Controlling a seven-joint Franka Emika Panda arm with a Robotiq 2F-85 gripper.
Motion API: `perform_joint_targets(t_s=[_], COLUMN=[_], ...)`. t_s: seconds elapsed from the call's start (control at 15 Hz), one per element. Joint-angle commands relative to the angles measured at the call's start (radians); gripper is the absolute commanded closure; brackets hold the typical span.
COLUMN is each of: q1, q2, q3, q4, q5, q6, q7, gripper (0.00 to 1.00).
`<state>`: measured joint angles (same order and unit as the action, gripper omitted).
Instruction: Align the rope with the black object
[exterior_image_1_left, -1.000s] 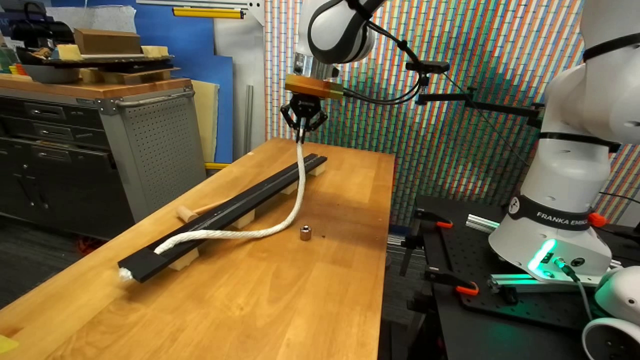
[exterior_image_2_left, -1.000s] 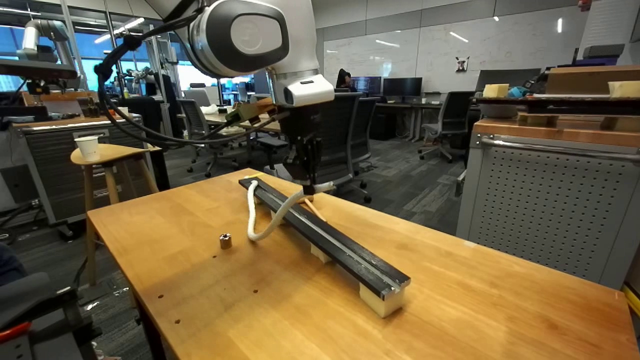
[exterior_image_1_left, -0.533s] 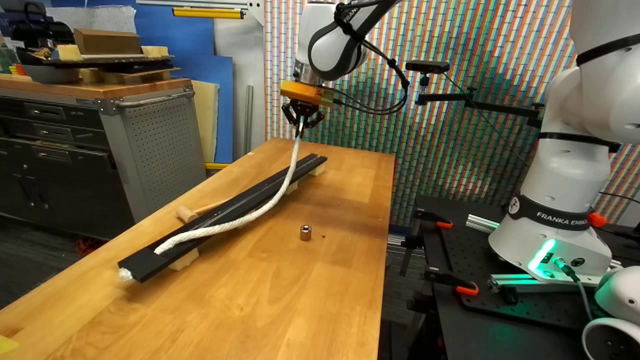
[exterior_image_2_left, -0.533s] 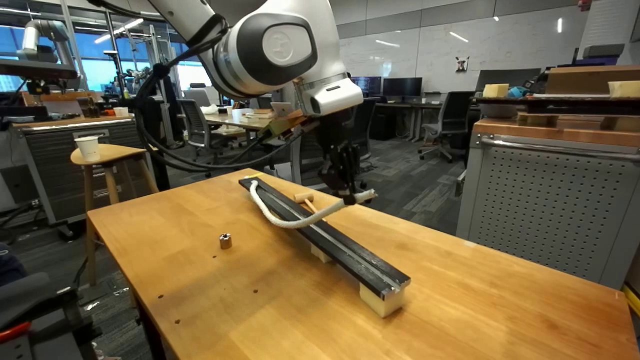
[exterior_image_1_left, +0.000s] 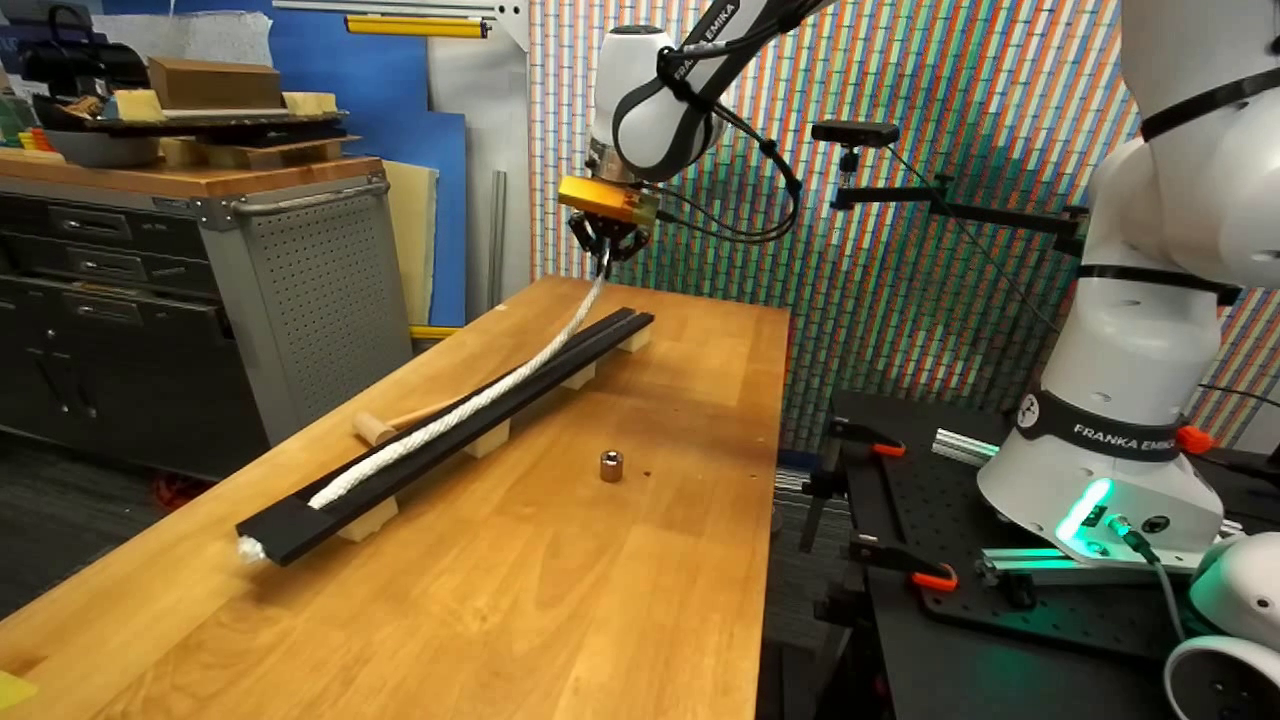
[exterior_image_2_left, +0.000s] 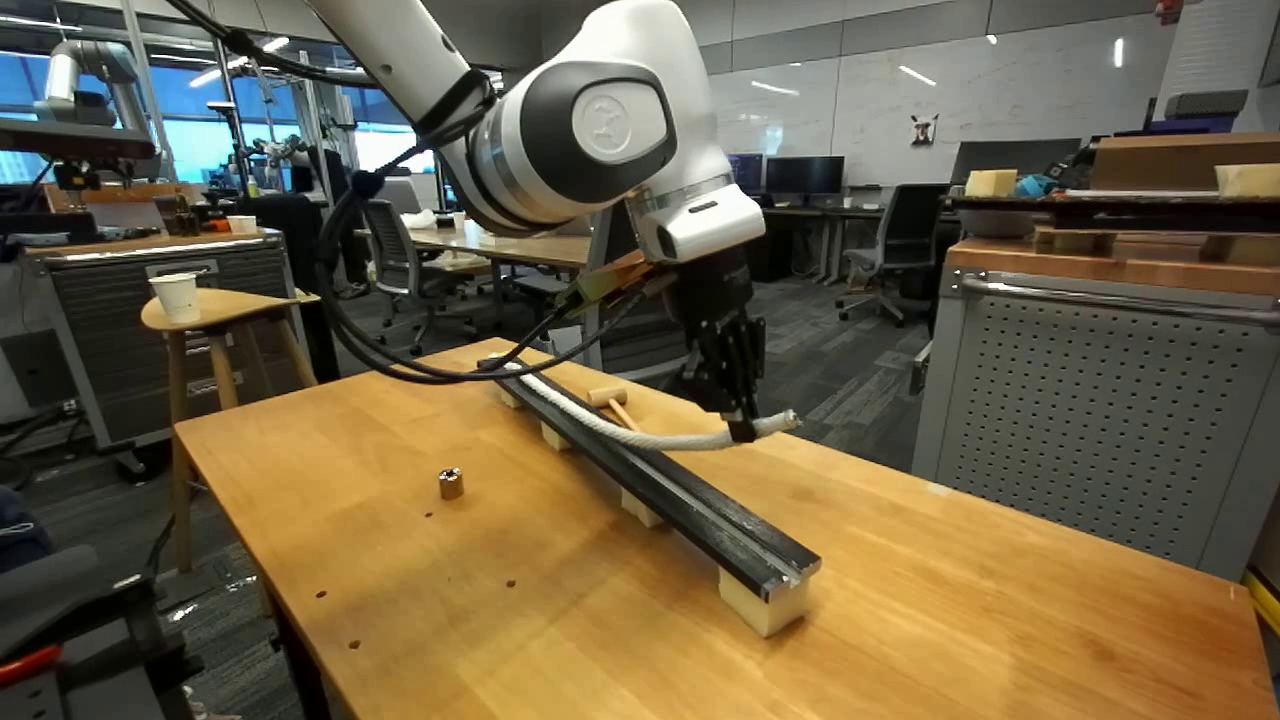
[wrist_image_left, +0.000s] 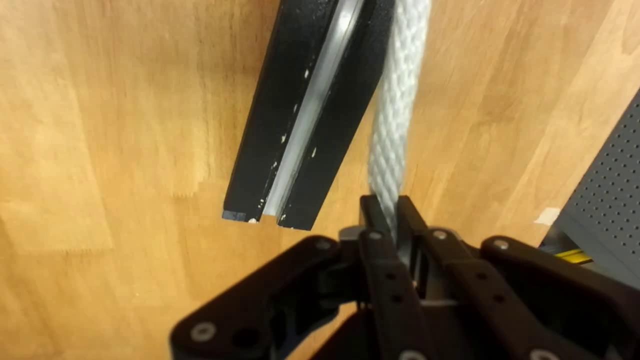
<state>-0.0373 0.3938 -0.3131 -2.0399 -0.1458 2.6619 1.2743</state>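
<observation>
In the wrist view, your closed tool (wrist_image_left: 389, 202) pinches the rope (wrist_image_left: 402, 92) just right of centre, right of the bar (wrist_image_left: 311, 112); release there, and that sideways offset could drop it onto the bench (wrist_image_left: 125, 150).

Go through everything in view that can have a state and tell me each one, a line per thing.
end effector, shut on the rope near one end
rope, gently sagging, held end raised off the table
black bar, straight, propped on pale blocks
mallet, lying on the table
metal cylinder, standing upright
white cup, upright on a stool; contents hidden
cabinet drawers, apparently shut
base light, lit
</observation>
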Motion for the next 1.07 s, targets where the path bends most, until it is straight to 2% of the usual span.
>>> perform_joint_targets(t_s=[0.0,0.67,1.0], q1=[0.0,0.05,0.058], q2=[0.061,0.154,0.183], q3=[0.008,-0.077,-0.1], q4=[0.031,0.011,0.039], q5=[0.019,-0.03,0.009], q6=[0.018,0.048,0.02], q7=[-0.006,0.038,0.104], gripper=[0.97,0.97,0.97])
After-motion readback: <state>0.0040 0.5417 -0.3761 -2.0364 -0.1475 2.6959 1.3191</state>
